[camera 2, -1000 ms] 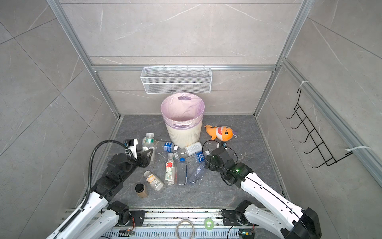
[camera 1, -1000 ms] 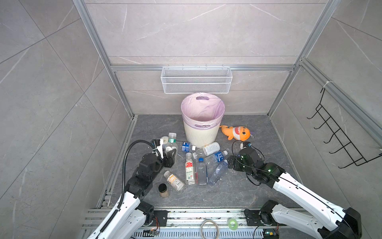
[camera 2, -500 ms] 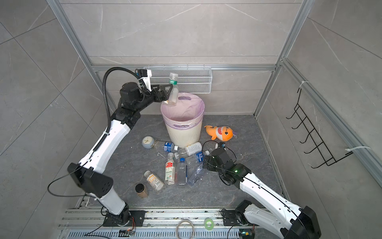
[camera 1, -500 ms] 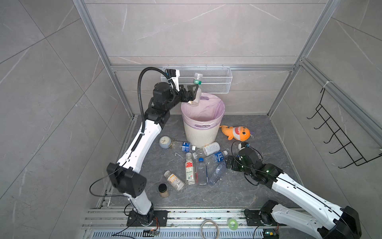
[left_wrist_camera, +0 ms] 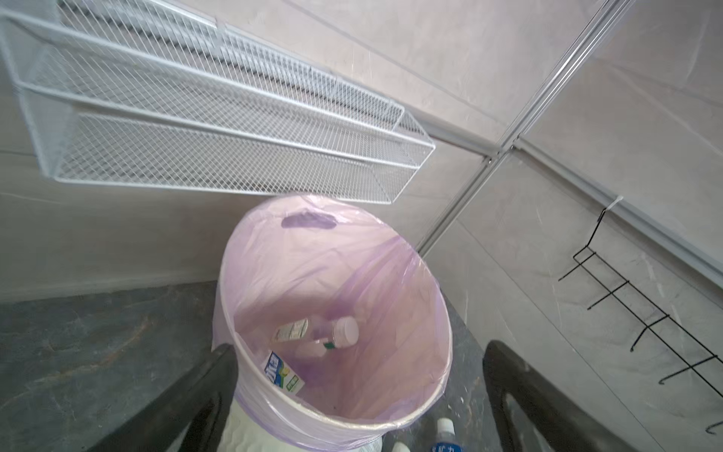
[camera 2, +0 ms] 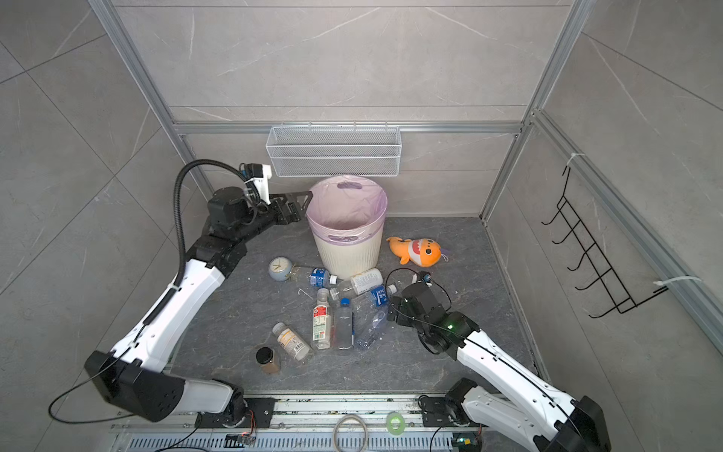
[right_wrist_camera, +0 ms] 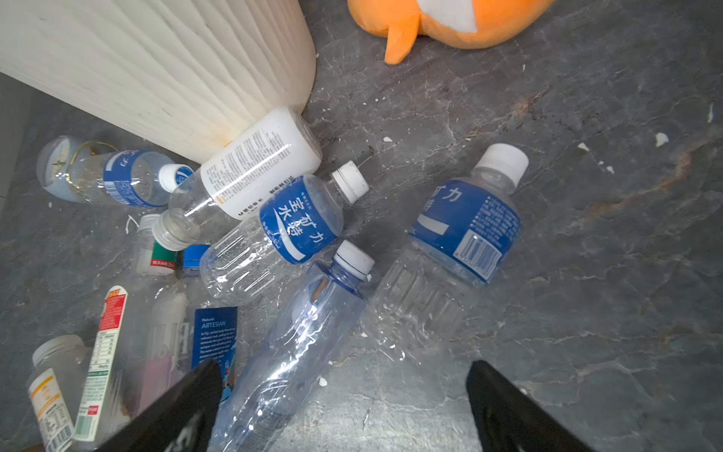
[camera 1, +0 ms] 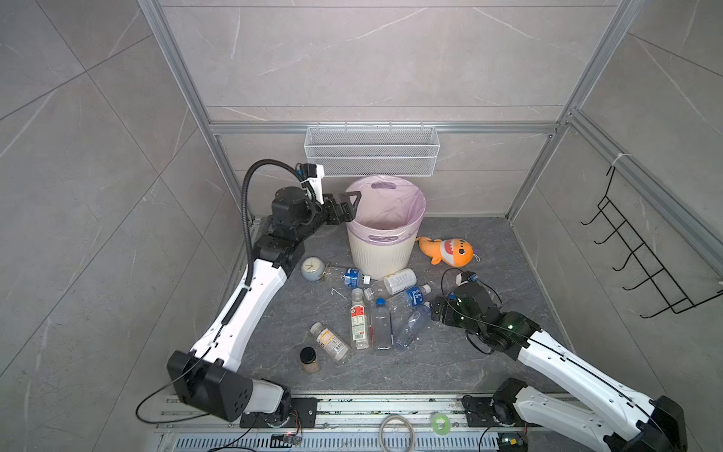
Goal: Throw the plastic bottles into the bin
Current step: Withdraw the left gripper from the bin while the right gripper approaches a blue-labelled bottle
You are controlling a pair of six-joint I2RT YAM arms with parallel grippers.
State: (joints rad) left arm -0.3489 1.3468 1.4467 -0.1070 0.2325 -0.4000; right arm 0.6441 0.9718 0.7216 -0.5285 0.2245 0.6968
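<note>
The bin (camera 1: pixel 381 254) (camera 2: pixel 348 258) stands at the back of the floor with its pink liner (left_wrist_camera: pixel 391 274). My left gripper (camera 1: pixel 349 205) (camera 2: pixel 301 203) (left_wrist_camera: pixel 360 348) hangs open and empty at its left rim. Two plastic bottles (left_wrist_camera: pixel 336 332) and a loose label lie inside. Several plastic bottles (camera 1: pixel 381 325) (camera 2: pixel 344 325) lie on the floor before the bin. My right gripper (camera 1: pixel 434 313) (camera 2: pixel 393 311) (right_wrist_camera: pixel 344 368) is low at the right of the pile, open and holding nothing. A crushed clear bottle (right_wrist_camera: pixel 305 336) lies by one finger and a blue-labelled bottle (right_wrist_camera: pixel 465 227) just ahead.
A pale-blue clock (camera 1: pixel 312 268) and an orange plush fish (camera 1: pixel 446 251) flank the bin. A black-lidded jar (camera 1: pixel 309 360) stands near the front. A white wire basket (camera 1: pixel 371 150) hangs on the back wall above the bin, and a black hook rack (camera 1: pixel 645 266) on the right wall.
My left arm rose from the floor pile carrying a bottle over the bin, let it go, and dropped back to the bin's left rim. The right gripper barely moved.
</note>
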